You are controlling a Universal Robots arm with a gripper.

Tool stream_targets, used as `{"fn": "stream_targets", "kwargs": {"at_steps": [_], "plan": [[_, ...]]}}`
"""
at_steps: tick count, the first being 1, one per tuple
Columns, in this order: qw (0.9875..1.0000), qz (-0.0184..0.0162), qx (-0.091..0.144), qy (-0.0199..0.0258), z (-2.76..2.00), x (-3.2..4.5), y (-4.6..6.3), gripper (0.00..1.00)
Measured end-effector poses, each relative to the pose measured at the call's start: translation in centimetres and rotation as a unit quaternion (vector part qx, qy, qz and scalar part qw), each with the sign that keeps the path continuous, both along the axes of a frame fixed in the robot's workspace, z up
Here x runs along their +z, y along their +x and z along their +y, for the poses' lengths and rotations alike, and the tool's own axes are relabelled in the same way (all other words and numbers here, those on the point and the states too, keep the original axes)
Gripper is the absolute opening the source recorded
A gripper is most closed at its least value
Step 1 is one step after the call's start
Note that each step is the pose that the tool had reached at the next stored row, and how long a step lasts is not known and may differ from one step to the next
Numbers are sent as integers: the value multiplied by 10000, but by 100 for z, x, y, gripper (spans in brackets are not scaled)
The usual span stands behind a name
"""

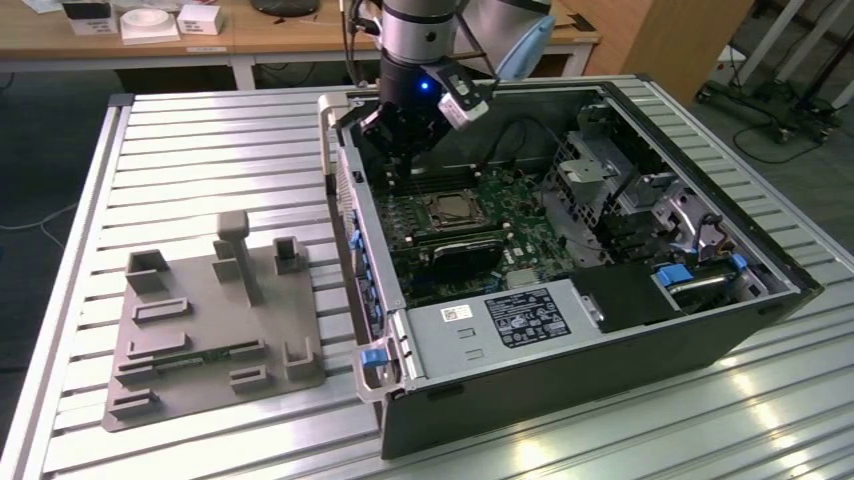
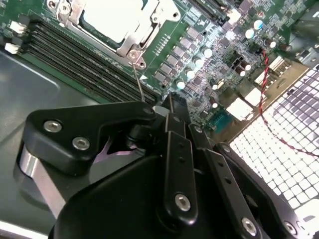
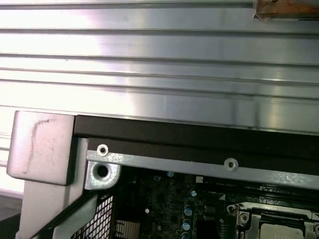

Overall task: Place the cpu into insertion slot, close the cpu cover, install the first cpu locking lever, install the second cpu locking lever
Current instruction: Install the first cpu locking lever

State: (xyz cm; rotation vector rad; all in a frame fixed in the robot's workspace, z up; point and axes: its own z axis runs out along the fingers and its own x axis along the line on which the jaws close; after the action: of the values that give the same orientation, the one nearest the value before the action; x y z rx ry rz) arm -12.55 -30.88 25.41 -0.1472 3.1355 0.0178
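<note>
Hanging low inside the open computer case [image 1: 587,370], my gripper [image 1: 396,160] sits above the long memory slots [image 2: 75,67], just beside the socket [image 1: 451,210], because that is where the free end of a thin wire lever [image 2: 138,77] reaches. The chip [image 2: 112,17] lies flat in the socket, its silver top showing through the window of the metal cover [image 2: 130,44], which lies down over it and frames it. From that I judge the placing and covering are done and the work stands at the levers. In the second wrist view the lever runs from the socket's corner straight toward my gripper's tip. Its end goes out of sight behind my black links, so I cannot tell whether I touch it, though my gripper is together. I stand off to the side of the socket so that nothing presses on the chip itself. The first wrist view looks past the case's metal rim [image 3: 199,167] to the slatted table [image 3: 149,59] that carries the case. A grey parts tray [image 1: 200,320] lies well apart on it, at the exterior view's left, clear of my arm.
</note>
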Motion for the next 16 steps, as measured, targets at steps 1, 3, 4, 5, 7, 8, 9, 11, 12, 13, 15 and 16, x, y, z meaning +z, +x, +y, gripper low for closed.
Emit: {"fn": "stream_targets", "kwargs": {"at_steps": [1,3,4,5,7,8,9,11,12,13,15,16], "plan": [[10000,0,-22,-3,4,-1,0,10],[10000,0,-35,-4,6,-1,-7,10],[10000,0,-35,-4,6,-1,-8,10],[10000,1,-34,-4,7,-1,-8,10],[10000,0,-34,-4,14,-2,-1,10],[10000,0,-35,-4,15,-1,1,10],[10000,0,-35,-4,17,-1,3,10],[10000,0,-34,-4,22,-2,7,10],[10000,0,-34,-4,26,-2,11,10],[10000,0,-34,-4,28,-2,18,10],[10000,0,-35,-4,33,-2,40,10],[10000,0,-35,-4,35,-2,54,10]]}}
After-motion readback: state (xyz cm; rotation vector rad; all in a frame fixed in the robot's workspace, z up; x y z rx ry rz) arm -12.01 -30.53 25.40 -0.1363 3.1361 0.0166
